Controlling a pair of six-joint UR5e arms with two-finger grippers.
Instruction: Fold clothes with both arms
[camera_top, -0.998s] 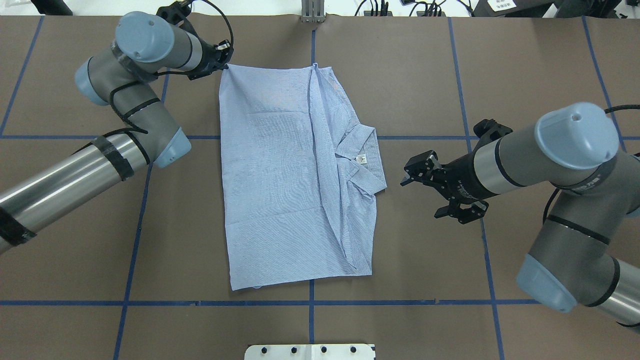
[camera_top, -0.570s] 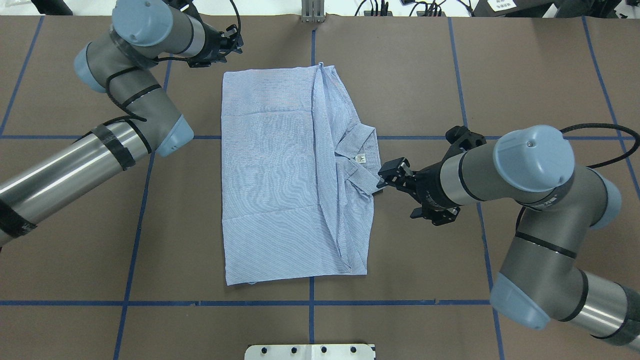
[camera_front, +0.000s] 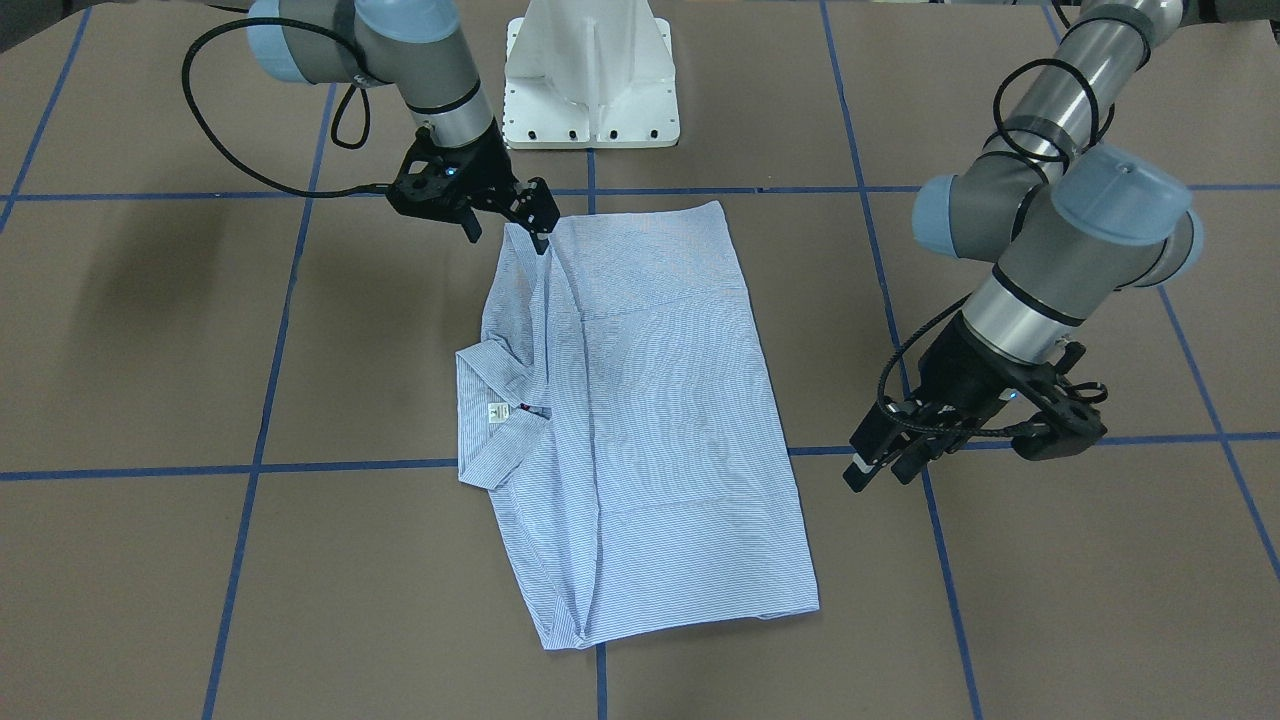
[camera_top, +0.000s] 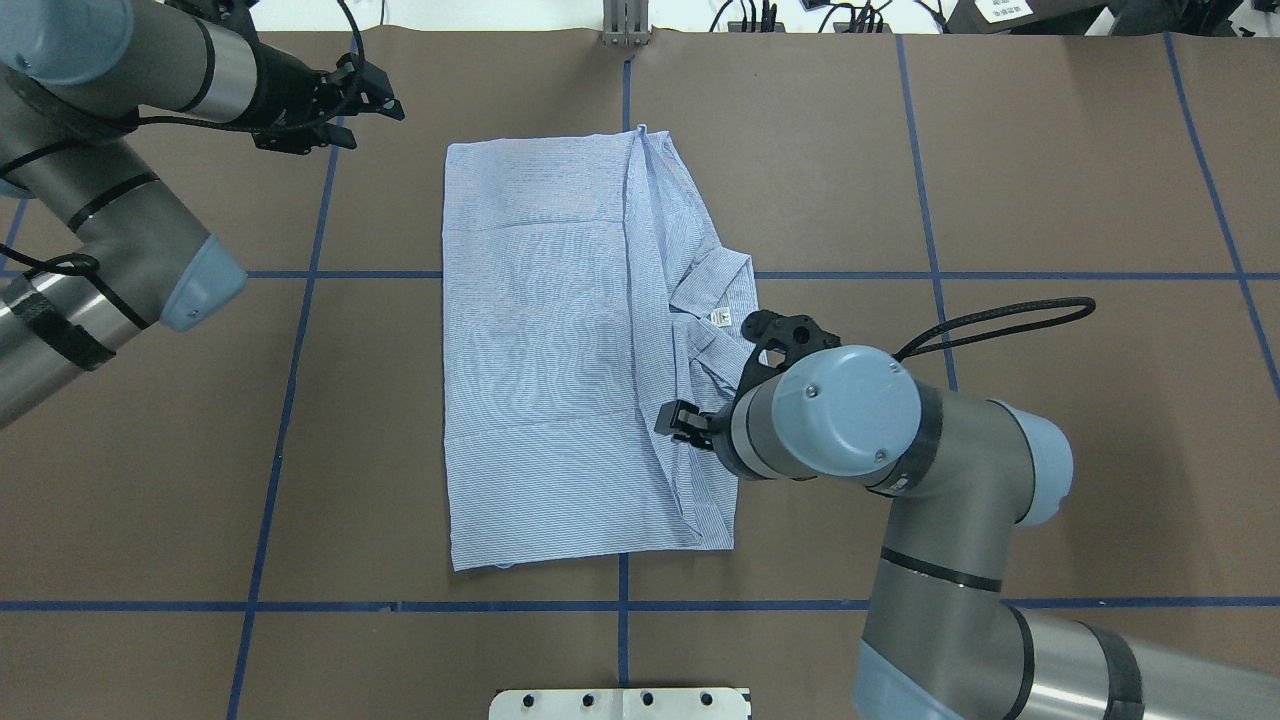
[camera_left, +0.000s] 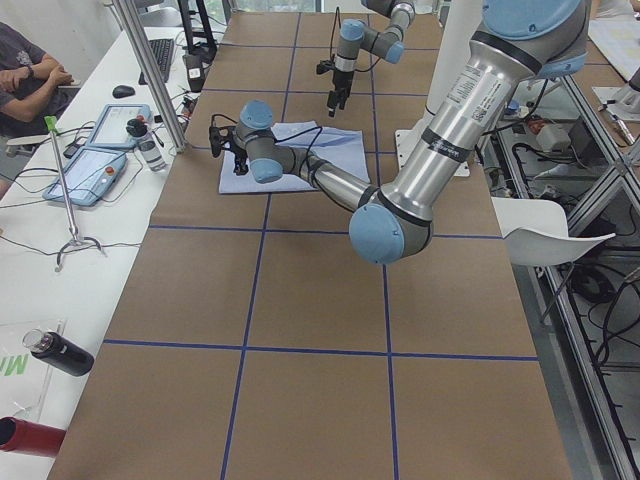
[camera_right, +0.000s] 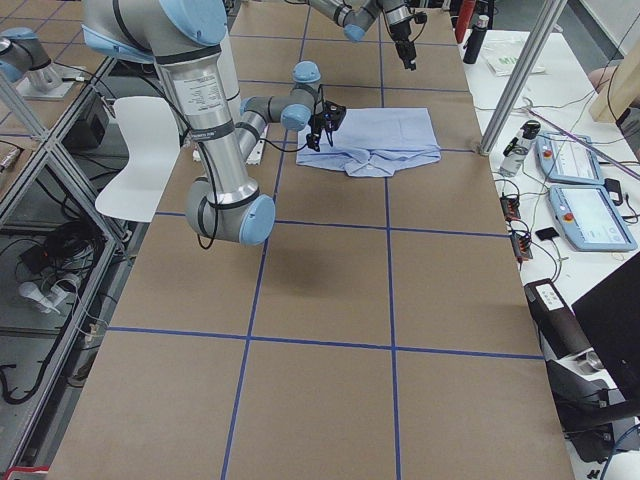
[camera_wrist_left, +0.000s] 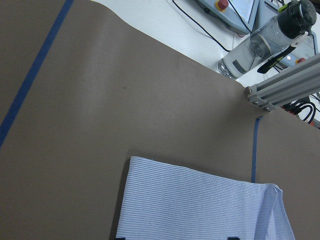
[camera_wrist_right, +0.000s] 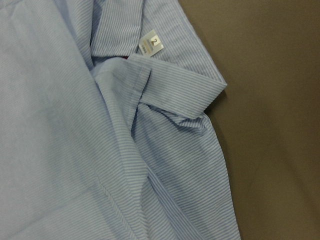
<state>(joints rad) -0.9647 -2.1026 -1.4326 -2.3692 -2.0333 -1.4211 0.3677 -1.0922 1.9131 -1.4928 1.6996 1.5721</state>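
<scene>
The light blue striped shirt (camera_top: 560, 360) lies folded into a long rectangle on the brown table. Its collar (camera_top: 725, 300) and white neck label (camera_wrist_right: 150, 42) are on the right side. My right gripper (camera_front: 507, 228) hovers open over the shirt's right edge near the corner closest to the robot's base, one finger (camera_front: 543, 238) at the cloth's edge. In the overhead view its wrist covers most of it. My left gripper (camera_top: 385, 93) is open above bare table, left of the shirt's far-left corner and holding nothing. The left wrist view shows that corner (camera_wrist_left: 135, 162) flat on the table.
The white pedestal base (camera_front: 590, 75) stands at the table's near edge. An aluminium post (camera_top: 625, 25) rises at the far edge, with a bottle (camera_wrist_left: 272, 37) and control tablets behind it. Blue tape lines (camera_top: 300, 275) cross the table. A person (camera_left: 25, 70) sits at the side bench.
My left gripper let go of the shirt's far-left corner and drew back to the left. My right arm swung in from the right and now hangs over the shirt's collar side.
</scene>
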